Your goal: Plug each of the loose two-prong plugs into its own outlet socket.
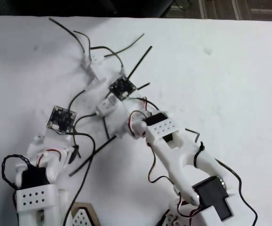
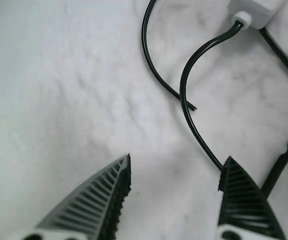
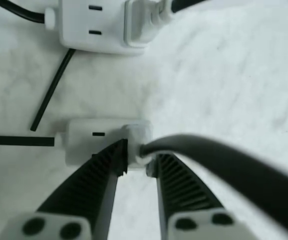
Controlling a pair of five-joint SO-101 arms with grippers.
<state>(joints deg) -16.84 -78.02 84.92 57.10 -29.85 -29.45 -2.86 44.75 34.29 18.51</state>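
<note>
Right gripper (image 3: 139,157) closed narrowly on the plug (image 3: 136,136), pinching the white body just where the cable (image 3: 223,160) leaves it. This grip leaves the prong end free and lined up with the socket (image 3: 84,142), the reference here. The plug body touches the socket's top face and no prongs show between them, so the plug is judged to be in or nearly in. Squeezing the plug's sides lets the arm push down into the socket's top face. Beyond the socket lies a second socket (image 3: 91,22) with a seated plug (image 3: 141,22), which suggests part of the task is done. The left gripper (image 2: 177,162) is spread wide and holds nothing, above bare table (image 2: 59,75) crossed by loose black leads (image 2: 183,90). In the high view the left arm (image 1: 37,188) sits well apart from the socket, probably to leave the right arm (image 1: 183,160) room. Risk: the socket is unheld and may slide under the push.
</note>
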